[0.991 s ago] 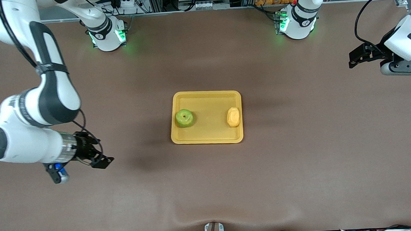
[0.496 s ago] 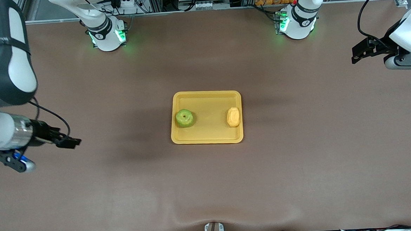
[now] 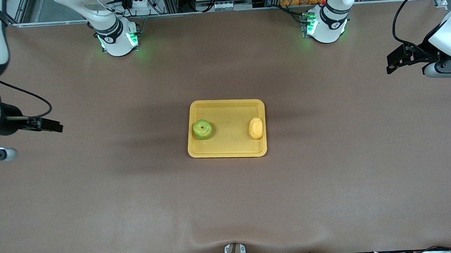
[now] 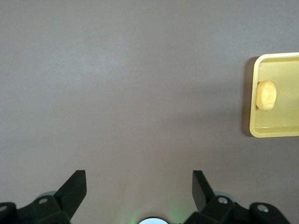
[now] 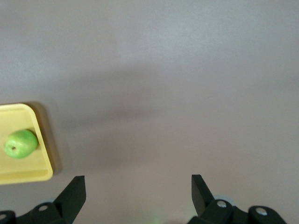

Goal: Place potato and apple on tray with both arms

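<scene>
The yellow-orange tray (image 3: pixel 228 107) lies in the middle of the table. The green apple (image 3: pixel 202 129) sits in it at the end toward the right arm. The potato (image 3: pixel 256 128) sits in it at the end toward the left arm. My right gripper (image 3: pixel 51 126) is open and empty over bare table at the right arm's end. My left gripper (image 3: pixel 394 60) is open and empty over bare table at the left arm's end. The left wrist view shows the potato (image 4: pixel 266 95) in the tray (image 4: pixel 280 131). The right wrist view shows the apple (image 5: pixel 20 143) in the tray (image 5: pixel 28 174).
The brown table cover (image 3: pixel 229 203) spreads around the tray on all sides. The two arm bases (image 3: pixel 117 39) (image 3: pixel 326 25) stand at the table's edge farthest from the front camera.
My right gripper has swung away from the tray toward the right arm's end of the table. My left gripper has hardly moved. The apple and potato have not moved.
</scene>
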`<action>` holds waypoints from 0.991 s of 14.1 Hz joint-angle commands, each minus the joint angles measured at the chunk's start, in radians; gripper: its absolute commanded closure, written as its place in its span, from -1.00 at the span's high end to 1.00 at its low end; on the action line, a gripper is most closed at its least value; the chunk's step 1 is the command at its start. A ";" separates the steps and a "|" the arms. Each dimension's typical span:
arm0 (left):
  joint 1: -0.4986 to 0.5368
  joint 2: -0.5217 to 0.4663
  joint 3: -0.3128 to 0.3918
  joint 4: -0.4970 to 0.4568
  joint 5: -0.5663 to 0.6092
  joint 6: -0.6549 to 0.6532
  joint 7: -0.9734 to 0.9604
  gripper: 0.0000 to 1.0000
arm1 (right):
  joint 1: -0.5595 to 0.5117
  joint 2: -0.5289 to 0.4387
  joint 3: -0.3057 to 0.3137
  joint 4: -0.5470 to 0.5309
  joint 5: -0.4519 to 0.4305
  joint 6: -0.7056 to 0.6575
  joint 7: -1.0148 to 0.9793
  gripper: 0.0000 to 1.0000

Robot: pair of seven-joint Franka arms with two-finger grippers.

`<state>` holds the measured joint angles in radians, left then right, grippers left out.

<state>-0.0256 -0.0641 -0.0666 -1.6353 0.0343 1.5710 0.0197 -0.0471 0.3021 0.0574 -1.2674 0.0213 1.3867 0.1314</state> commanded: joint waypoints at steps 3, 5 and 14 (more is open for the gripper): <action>0.007 -0.002 -0.005 -0.006 0.016 0.006 0.066 1.00 | -0.050 -0.179 0.016 -0.190 -0.014 0.032 -0.098 1.00; 0.009 -0.002 -0.004 -0.006 0.016 0.004 0.066 1.00 | -0.060 -0.262 0.016 -0.284 -0.014 0.107 -0.098 1.00; 0.007 0.035 -0.004 0.040 0.001 0.001 0.049 1.00 | -0.054 -0.344 0.025 -0.333 -0.009 0.150 -0.153 1.00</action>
<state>-0.0241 -0.0561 -0.0659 -1.6348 0.0368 1.5731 0.0647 -0.0868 -0.0321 0.0676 -1.6102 0.0204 1.5295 0.0042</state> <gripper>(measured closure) 0.000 0.000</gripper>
